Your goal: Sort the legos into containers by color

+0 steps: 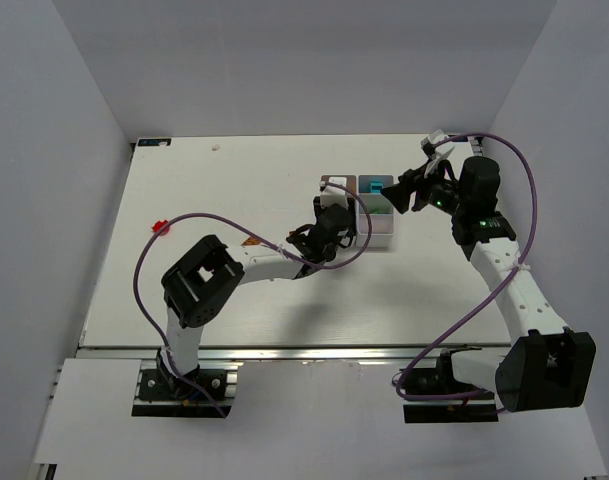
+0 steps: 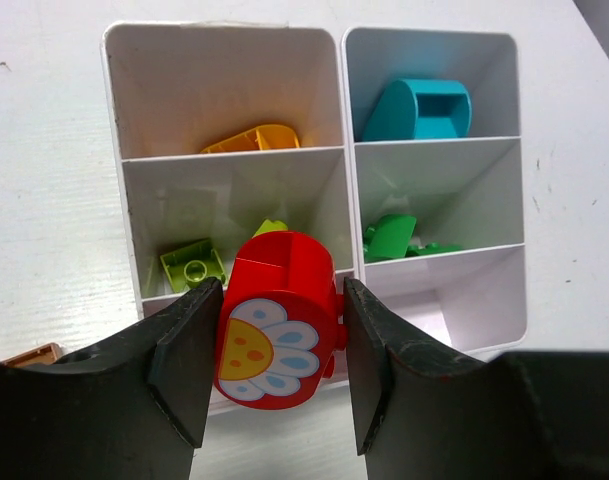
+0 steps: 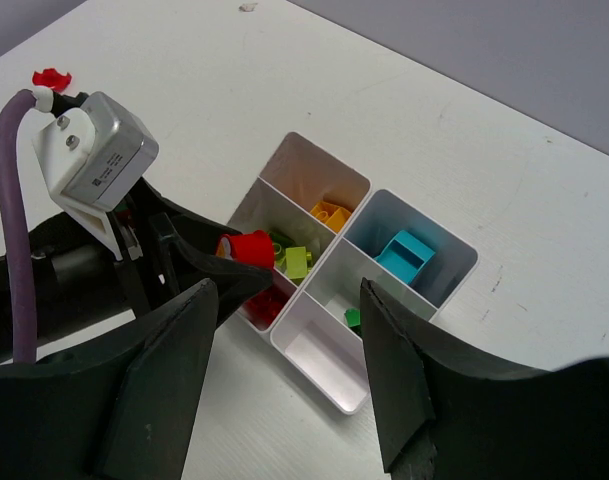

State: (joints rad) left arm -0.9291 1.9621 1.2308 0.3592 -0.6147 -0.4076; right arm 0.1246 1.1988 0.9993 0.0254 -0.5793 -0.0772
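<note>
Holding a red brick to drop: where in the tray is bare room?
Bare: the near-right cell of the tray, beside the green pieces. Roomy: the far cells around the orange piece and teal piece. Most crowded: the lime pieces' middle-left cell.

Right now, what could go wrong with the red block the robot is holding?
The red block, shut in the left gripper, hangs right by the lime pieces; dropped here, it might land with them. The open right gripper hovers close to the same tray, so the arms could bump.
</note>
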